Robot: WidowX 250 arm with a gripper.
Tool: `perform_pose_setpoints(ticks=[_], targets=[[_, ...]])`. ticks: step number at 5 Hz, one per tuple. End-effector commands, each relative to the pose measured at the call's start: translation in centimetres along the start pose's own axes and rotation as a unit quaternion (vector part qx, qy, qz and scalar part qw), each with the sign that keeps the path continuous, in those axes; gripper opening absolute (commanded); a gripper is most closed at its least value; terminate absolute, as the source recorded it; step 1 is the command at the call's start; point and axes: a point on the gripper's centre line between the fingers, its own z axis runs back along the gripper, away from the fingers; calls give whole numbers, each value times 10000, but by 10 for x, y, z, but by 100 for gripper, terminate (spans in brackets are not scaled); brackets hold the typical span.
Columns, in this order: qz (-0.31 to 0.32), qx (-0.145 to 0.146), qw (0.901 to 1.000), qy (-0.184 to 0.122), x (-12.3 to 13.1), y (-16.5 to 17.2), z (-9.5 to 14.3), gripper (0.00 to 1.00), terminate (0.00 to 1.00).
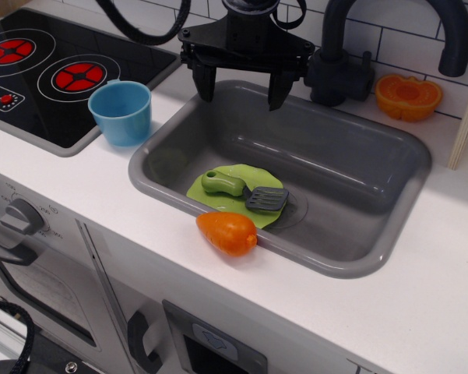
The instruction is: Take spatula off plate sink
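Observation:
The spatula (243,190) lies flat on the lime-green plate (218,196) in the front left of the grey sink (389,156). Its green handle points left and its dark grey slotted blade points right, partly over the plate's edge. My gripper (244,87) is black and hangs open and empty above the sink's back left rim, well above and behind the spatula. Its two fingertips (205,87) point down.
An orange toy vegetable (227,232) rests on the sink's front rim, above the plate's edge. A blue cup (121,112) stands left of the sink by the stove top (39,70). A dark faucet (350,54) rises behind the sink. An orange half fruit (408,97) sits at back right.

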Motion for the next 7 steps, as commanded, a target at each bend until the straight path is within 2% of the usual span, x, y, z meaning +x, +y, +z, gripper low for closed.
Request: perform_pose_setpoints(ticks=[1,2,3,4,5,6,7], targets=[[0,0,10000,0,0,0,0,100,0],[-1238,-321,9914,276,-1,2,-8,100,0],[-2439,-715,9637,819,-3,6,-16,100,0],[-3562,-1190,9180,1275,-7,8,-32,100,0],[-4668,-1433,8628,1308,-5,5,-46,100,0],[-5711,-1553,7992,1051,-10,6,-55,100,0],[-6616,-1830,7223,837,-22,13,-66,100,0]])
